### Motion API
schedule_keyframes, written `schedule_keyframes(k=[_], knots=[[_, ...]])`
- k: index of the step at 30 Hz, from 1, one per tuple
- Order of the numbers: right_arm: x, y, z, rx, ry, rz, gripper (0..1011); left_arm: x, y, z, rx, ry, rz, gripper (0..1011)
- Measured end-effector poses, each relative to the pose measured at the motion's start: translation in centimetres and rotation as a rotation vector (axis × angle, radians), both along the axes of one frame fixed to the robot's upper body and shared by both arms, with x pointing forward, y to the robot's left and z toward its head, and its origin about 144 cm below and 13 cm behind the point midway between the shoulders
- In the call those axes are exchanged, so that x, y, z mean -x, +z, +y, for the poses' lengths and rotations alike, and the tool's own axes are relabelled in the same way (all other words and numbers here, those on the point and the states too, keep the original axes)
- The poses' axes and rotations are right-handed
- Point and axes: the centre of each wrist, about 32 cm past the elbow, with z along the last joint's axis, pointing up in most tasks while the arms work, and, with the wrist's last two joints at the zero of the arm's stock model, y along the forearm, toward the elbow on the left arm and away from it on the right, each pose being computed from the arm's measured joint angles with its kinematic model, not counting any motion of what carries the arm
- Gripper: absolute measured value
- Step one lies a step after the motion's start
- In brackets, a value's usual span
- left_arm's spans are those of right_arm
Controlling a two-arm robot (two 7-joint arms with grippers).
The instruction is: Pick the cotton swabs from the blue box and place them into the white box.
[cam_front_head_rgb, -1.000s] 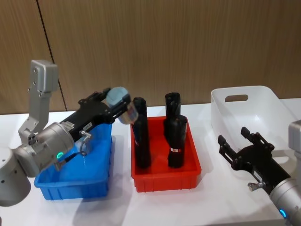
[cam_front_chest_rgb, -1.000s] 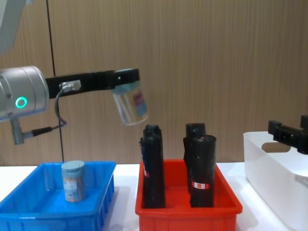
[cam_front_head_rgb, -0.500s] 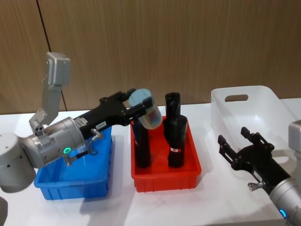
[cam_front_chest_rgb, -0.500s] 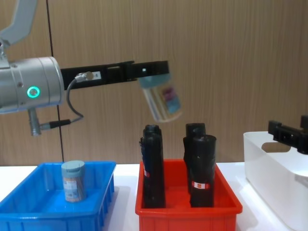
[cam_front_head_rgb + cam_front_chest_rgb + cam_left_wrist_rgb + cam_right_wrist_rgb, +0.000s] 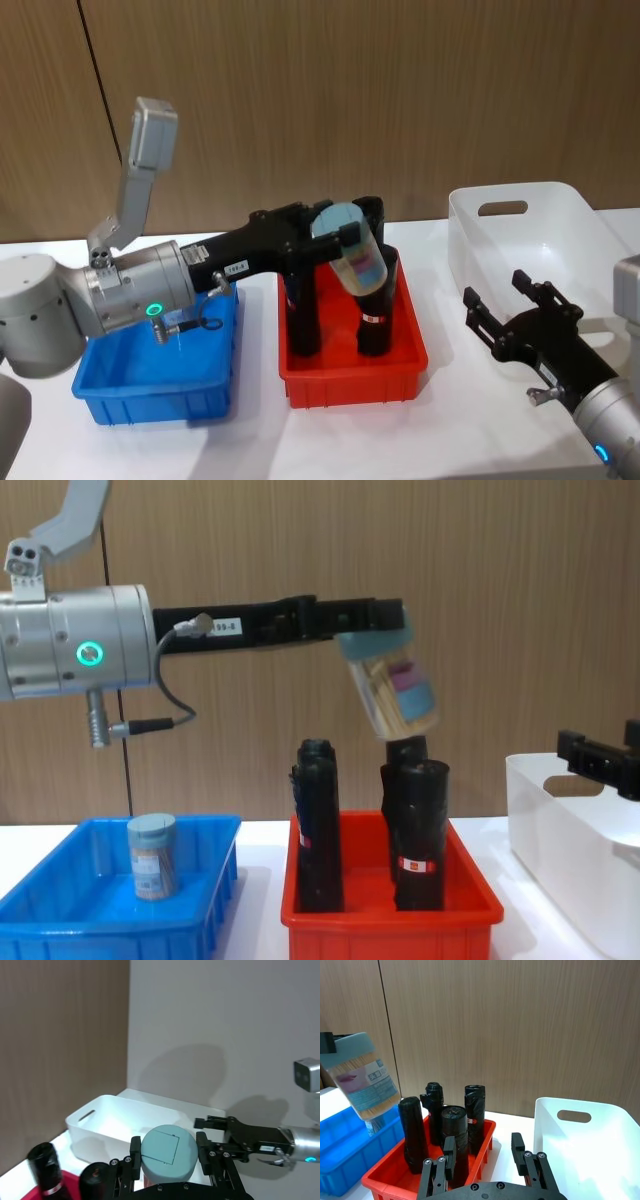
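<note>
My left gripper (image 5: pixel 338 226) is shut on the pale blue lid of a jar of cotton swabs (image 5: pixel 399 692). The jar hangs tilted in the air above the black rolls in the red bin. The left wrist view looks down on its lid (image 5: pixel 169 1152), clamped between the two fingers. Another jar of cotton swabs (image 5: pixel 152 856) stands upright in the blue box (image 5: pixel 95 926), at the left of the table. At the far right stands the white box (image 5: pixel 565 207), with nothing visible inside. In front of it, low over the table, my right gripper (image 5: pixel 508 298) hovers open and holds nothing.
A red bin (image 5: pixel 352 382) between the two boxes holds several tall black rolls (image 5: pixel 318 825) standing upright, close under the held jar. A wooden wall runs behind the white table. Bare tabletop lies between the red bin and the white box.
My left arm has swung the held jar to the right, from over the blue box's right edge to above the red bin. The right gripper has stayed still.
</note>
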Motion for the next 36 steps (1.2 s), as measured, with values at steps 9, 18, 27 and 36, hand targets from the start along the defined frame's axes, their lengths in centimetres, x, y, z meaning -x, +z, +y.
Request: schedule_keyframes(k=[9, 18, 27, 36], knots=[[0.0, 0.0, 0.0, 0.000, 0.000, 0.000, 689, -0.7, 0.7, -0.2, -0.008, -0.077, 0.016, 668], [0.0, 0.0, 0.0, 0.001, 0.002, 0.000, 688, -1.0, 1.0, -0.4, -0.011, -0.113, 0.023, 668], [0.0, 0.3, -0.8, 0.023, 0.049, -0.013, 688, -1.2, 1.2, -0.4, -0.012, -0.131, 0.027, 668], [0.0, 0.9, -2.3, 0.051, 0.133, -0.021, 688, -1.3, 1.3, -0.4, -0.013, -0.141, 0.030, 668]])
